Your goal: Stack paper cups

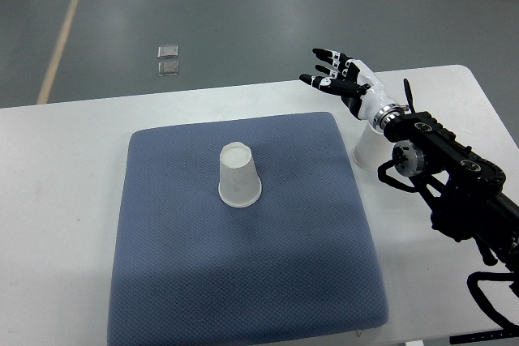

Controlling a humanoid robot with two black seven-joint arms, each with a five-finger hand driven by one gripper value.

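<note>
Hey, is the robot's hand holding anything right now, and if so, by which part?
Nothing is held. The right hand hangs open above the table, fingers spread, clear of both cups.

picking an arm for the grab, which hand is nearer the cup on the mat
Right. The right hand hangs open beyond the mat's far right corner, apart from the cup. The left hand is not in view.

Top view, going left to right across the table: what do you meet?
Blue mat → upside-down paper cup on it → right hand, fingers spread, empty → second paper cup beside the mat, partly hidden by the right arm.
</note>
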